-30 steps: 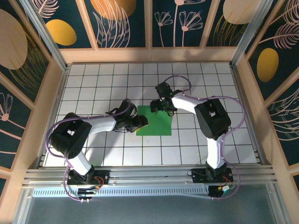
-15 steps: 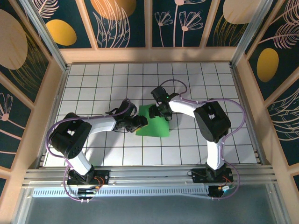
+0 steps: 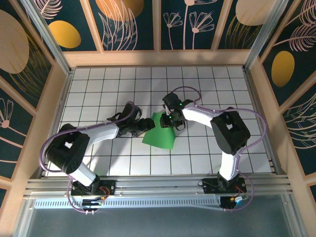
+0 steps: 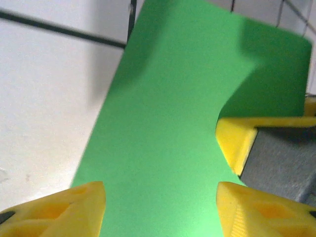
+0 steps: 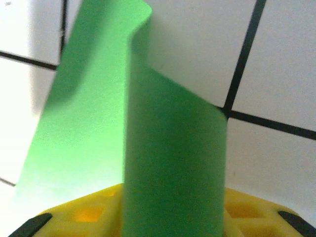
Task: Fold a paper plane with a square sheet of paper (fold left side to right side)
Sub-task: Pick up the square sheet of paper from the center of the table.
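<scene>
Square sheet of paper (image 3: 160, 136) lies on the tiled table (image 3: 98, 89) in our top view, its right edge curled up at the right gripper (image 3: 168, 120). In our left wrist view, the left gripper (image 4: 160, 210) holds its jaws apart over the green. In our right wrist view the paper rises from the yellow jaws; we cannot tell whether they are clamped on it.

L arm (image 3: 101, 132), R arm (image 3: 200, 113): white links, blk joints, purple cables; jaws yellow.

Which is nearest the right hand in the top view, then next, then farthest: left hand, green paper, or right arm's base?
1. green paper, right at the right hand.
2. left hand, just to its left.
3. right arm's base, at the near edge.
</scene>
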`<action>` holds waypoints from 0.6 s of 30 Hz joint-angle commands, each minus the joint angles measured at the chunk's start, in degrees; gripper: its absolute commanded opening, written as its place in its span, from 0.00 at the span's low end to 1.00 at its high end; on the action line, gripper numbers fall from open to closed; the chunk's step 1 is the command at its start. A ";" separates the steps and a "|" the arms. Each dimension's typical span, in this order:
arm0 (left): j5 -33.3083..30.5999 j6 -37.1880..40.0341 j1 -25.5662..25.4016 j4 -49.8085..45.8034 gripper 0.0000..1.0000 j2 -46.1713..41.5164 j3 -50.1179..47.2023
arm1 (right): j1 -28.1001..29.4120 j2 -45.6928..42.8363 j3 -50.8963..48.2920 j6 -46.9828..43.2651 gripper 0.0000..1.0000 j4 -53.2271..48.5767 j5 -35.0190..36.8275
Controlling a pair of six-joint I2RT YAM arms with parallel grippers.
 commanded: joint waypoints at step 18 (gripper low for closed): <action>24.33 8.86 11.07 25.83 0.94 -21.71 -10.72 | -14.84 -28.76 -9.79 0.55 0.28 8.29 -35.44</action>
